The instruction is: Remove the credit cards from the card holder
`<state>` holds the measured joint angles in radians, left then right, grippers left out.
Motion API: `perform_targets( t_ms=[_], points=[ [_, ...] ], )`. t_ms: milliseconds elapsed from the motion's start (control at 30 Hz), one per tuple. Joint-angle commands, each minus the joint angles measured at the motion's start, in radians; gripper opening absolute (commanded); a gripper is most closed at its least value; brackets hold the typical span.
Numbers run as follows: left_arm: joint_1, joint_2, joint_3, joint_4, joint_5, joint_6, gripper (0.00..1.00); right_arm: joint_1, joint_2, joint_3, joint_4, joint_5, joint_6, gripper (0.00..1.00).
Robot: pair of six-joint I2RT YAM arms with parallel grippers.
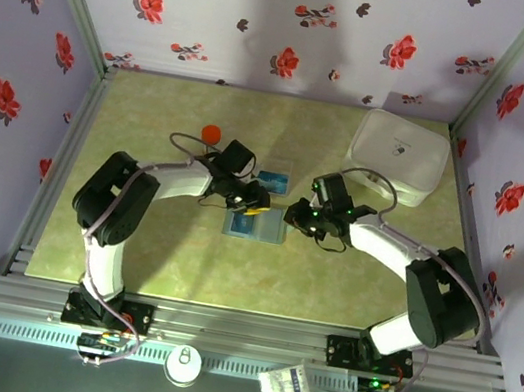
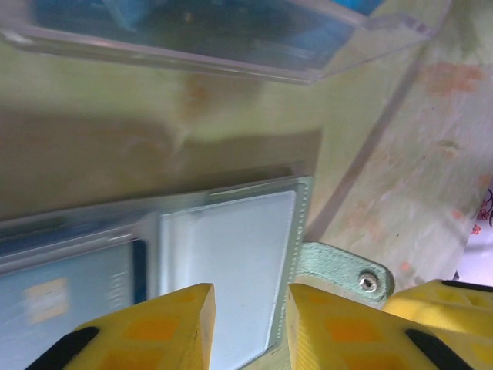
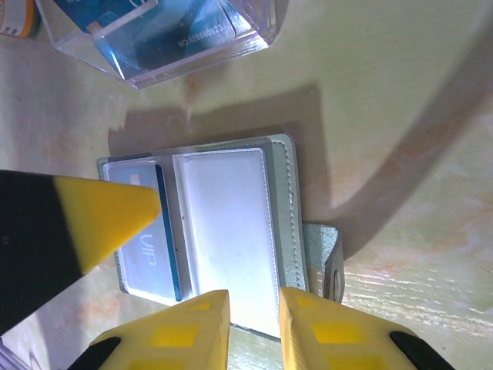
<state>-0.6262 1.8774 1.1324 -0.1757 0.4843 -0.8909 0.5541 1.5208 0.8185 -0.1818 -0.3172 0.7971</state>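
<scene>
On the table [image 3: 400, 154], an open card holder [image 3: 231, 231].
It holds a blue VIP card [image 3: 142, 258]; clear box [image 3: 154, 38] holds more; left gripper [image 2: 250, 297], right gripper [image 3: 254, 301] slightly parted.

We are looking at a card holder [image 3: 291, 200] whose cover is reading as soft grey-green leatherette, matt and finely grained, with a stitched edge. Its inner pockets [image 3: 231, 231] are showing as clear glossy plastic film that is catching white glare, and the blue card [image 3: 146, 266] under one is looking smooth and shiny. We are seeing a small bright metal snap [image 2: 368, 282] on its tab [image 2: 331, 266]. The clear box [image 3: 154, 46] is appearing as hard, transparent, polished plastic. The desk [image 3: 400, 108] is showing a smooth marbled green surface with a faint sheen. The fingers [image 2: 154, 324] of the left claw [image 2: 248, 297] and of the right claw [image 3: 254, 297] are looking like matt yellow plastic. The white container [image 1: 398, 154] is looking like smooth plastic.
</scene>
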Motion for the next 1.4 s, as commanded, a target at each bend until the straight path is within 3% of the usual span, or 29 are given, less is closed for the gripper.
perform_targets(
  t_ms=[0, 533, 1000, 1367],
  points=[
    [0.029, -0.066, -0.044, 0.003, 0.022, 0.029, 0.30, 0.016, 0.037, 0.057, 0.019, -0.013, 0.023, 0.25],
    [0.154, -0.253, -0.276, 0.027, 0.037, 0.045, 0.29, 0.139, 0.280, 0.279, 0.028, -0.049, 0.043, 0.25],
    [0.155, -0.187, -0.269, 0.059, 0.068, 0.044, 0.08, 0.152, 0.334, 0.272, 0.065, -0.083, 0.061, 0.26],
    [0.154, -0.141, -0.267, 0.053, 0.067, 0.055, 0.04, 0.152, 0.351, 0.265, 0.080, -0.093, 0.062, 0.25]
  ],
)
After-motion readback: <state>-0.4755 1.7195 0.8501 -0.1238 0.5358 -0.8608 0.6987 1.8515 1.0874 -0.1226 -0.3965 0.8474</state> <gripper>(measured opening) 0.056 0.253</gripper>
